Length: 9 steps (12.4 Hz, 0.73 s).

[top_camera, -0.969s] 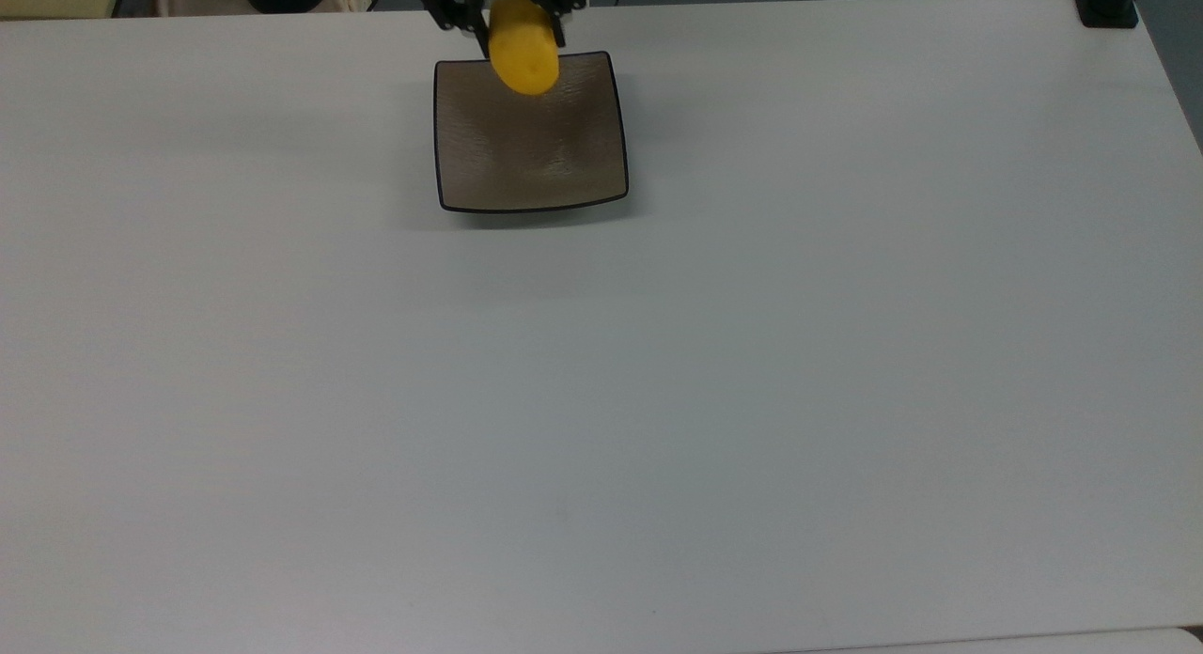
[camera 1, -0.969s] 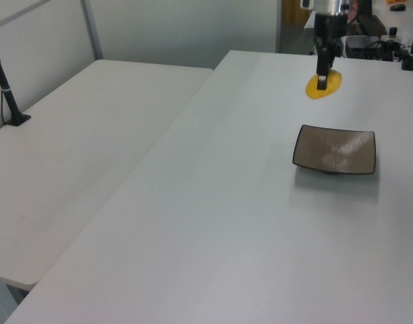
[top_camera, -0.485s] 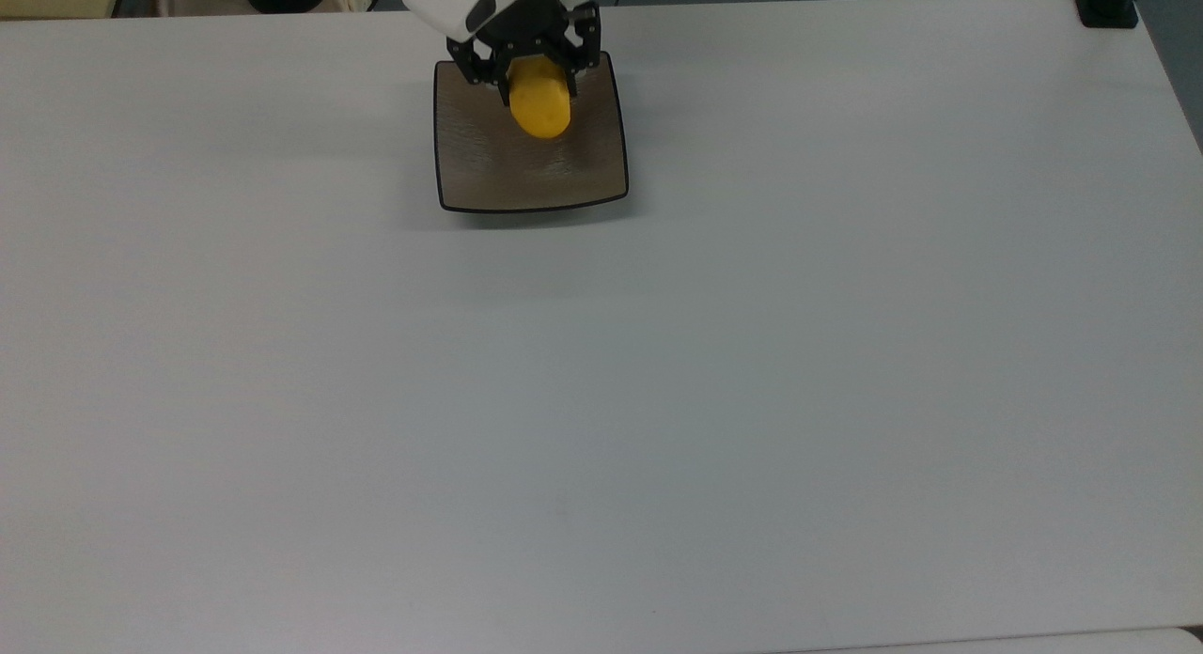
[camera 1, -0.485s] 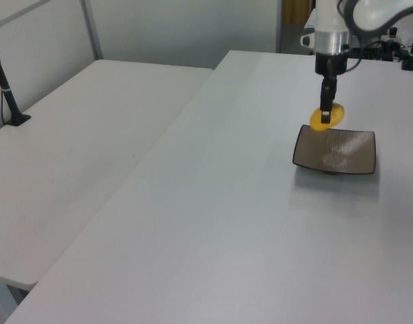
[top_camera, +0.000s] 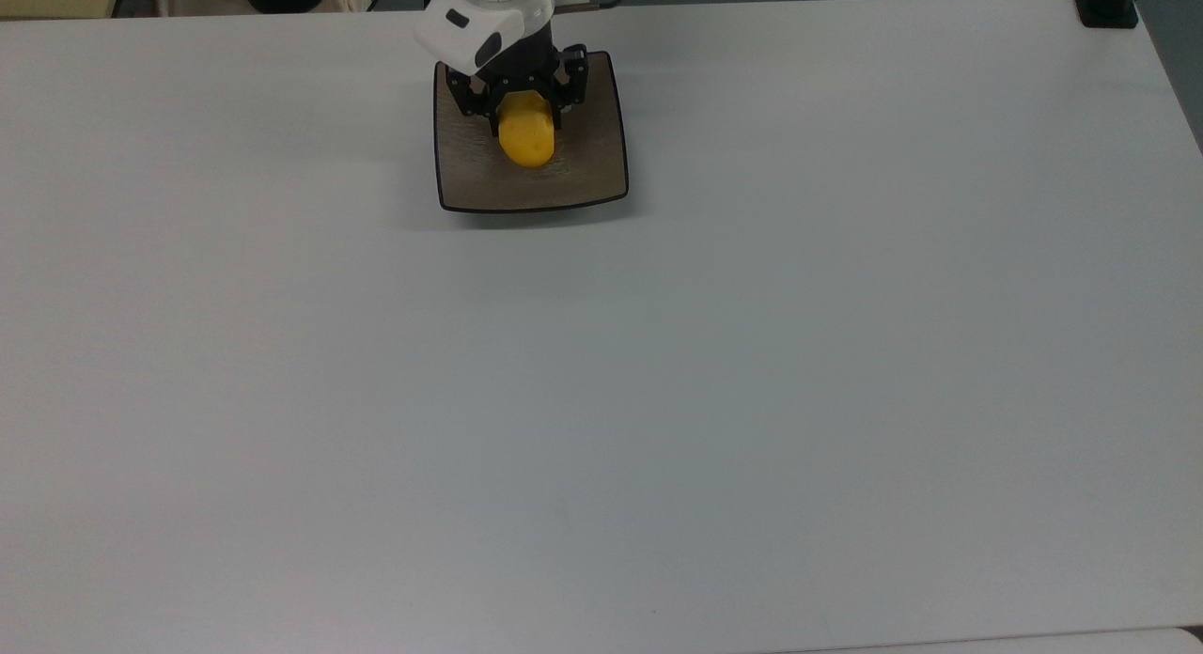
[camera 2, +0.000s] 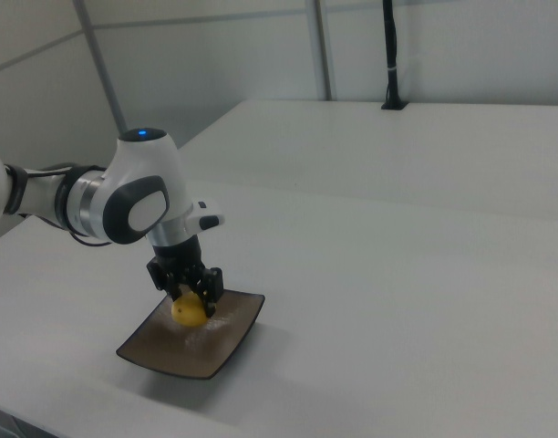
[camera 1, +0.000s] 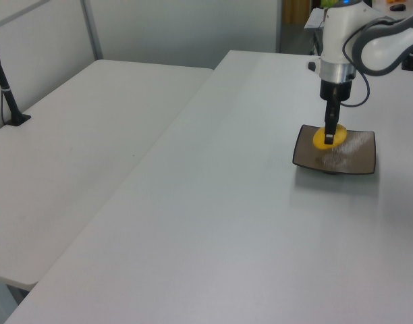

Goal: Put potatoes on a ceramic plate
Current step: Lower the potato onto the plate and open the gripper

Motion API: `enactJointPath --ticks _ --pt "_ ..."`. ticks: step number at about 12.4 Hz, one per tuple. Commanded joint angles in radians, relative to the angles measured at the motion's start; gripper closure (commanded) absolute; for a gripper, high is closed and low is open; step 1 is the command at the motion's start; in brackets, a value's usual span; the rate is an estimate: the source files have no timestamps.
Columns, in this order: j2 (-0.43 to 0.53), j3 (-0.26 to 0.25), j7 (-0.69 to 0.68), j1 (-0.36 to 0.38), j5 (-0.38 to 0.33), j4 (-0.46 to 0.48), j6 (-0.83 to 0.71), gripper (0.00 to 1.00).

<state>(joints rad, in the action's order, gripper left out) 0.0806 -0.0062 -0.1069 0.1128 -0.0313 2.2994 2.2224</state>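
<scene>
Gripper [top_camera: 523, 109] is clamped on the potato [top_camera: 525, 141] near the top of the frame in the top view, poised low over the ceramic plate [top_camera: 592, 170] (I can't tell if it touches). I judge the potato light, smooth and roundish, so it may roll; the grip across its middle looks right. I'd treat the glossy, breakable plate gently. My white surface [top_camera: 658, 400] around it offers no obstruction.

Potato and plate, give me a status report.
Hand shut on potato. Potato low over plate, near its middle; contact unclear. Nothing in the way.
</scene>
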Motion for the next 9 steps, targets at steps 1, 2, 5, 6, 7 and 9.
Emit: enactJointPath --ticks 1,2,5,6,7,9 --pt "0.013 0.002 -0.014 0.002 0.013 0.049 0.040 0.93" --pt "0.010 0.002 -0.013 0.002 0.030 0.064 0.042 0.88" --pt "0.001 0.002 -0.010 -0.008 0.033 0.066 0.037 0.49" --pt "-0.007 0.002 -0.008 -0.008 0.033 0.065 0.039 0.33" --pt "-0.007 0.002 -0.005 -0.008 0.033 0.063 0.037 0.20" --pt "-0.005 0.002 -0.005 -0.008 0.033 0.060 0.030 0.03"
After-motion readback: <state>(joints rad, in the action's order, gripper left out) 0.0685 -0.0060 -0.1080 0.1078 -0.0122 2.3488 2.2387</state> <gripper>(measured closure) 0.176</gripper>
